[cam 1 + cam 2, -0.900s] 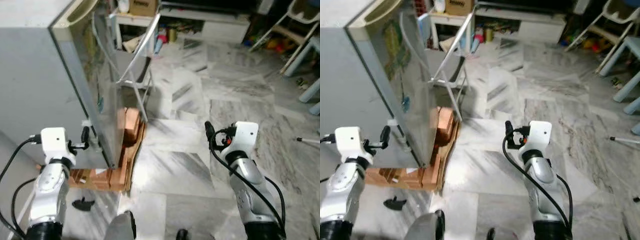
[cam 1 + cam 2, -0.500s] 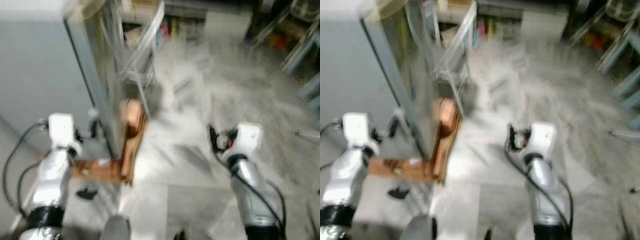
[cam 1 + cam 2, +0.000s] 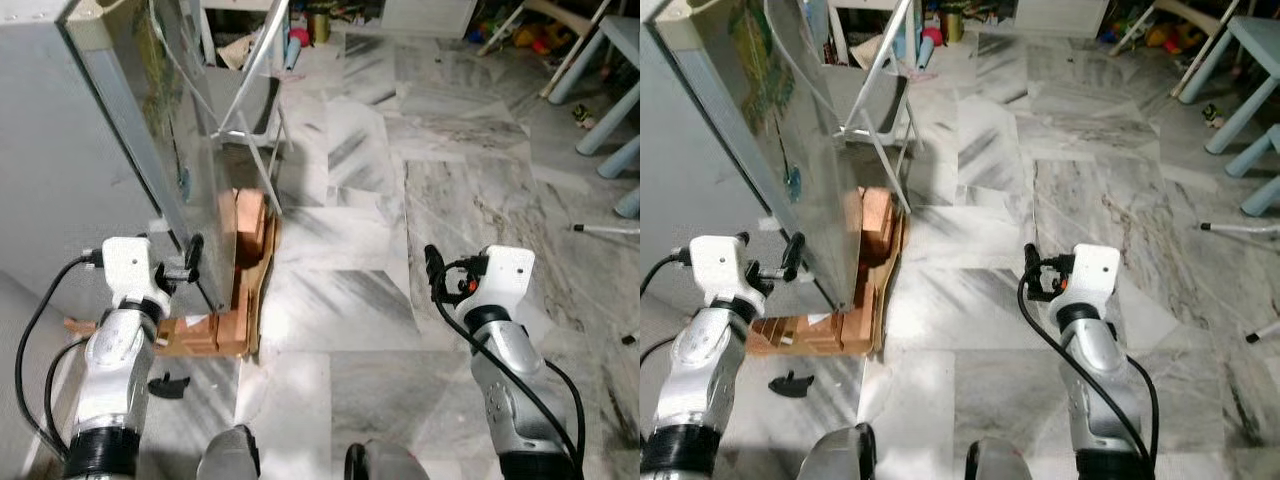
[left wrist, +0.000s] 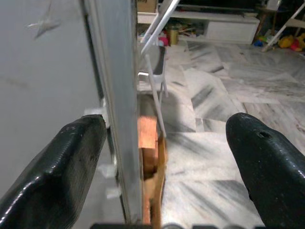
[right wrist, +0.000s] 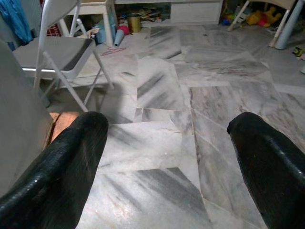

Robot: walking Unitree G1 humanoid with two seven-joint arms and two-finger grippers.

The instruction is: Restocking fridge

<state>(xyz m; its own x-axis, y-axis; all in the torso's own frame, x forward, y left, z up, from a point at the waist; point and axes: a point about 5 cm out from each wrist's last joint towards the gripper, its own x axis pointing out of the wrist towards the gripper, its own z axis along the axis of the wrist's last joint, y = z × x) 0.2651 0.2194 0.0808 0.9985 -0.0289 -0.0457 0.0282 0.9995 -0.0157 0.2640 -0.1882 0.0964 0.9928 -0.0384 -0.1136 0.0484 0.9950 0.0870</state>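
Note:
A tall grey fridge (image 3: 60,130) stands at my left, and its shiny face (image 3: 170,120) carries stickers. Its lower corner edge (image 4: 116,95) runs between the fingers of my left gripper (image 4: 167,143), which is open and holds nothing. In the eye view that left gripper (image 3: 190,262) hovers just beside the fridge corner, low down. My right gripper (image 3: 432,270) is raised over the marble floor, apart from the fridge. It is open too (image 5: 167,138), with only floor tiles between its fingers.
Brown cardboard pieces (image 3: 240,290) lean at the fridge's foot. A grey folding chair (image 3: 255,90) stands just behind them. Blue plastic furniture (image 3: 610,80) and a white stick (image 3: 600,228) lie at the right. A small black item (image 3: 168,385) is on the floor near my left arm.
The whole view has shifted and gone through a blur, so the camera moved. Both arms have moved and turned a little, and nothing was taken hold of.

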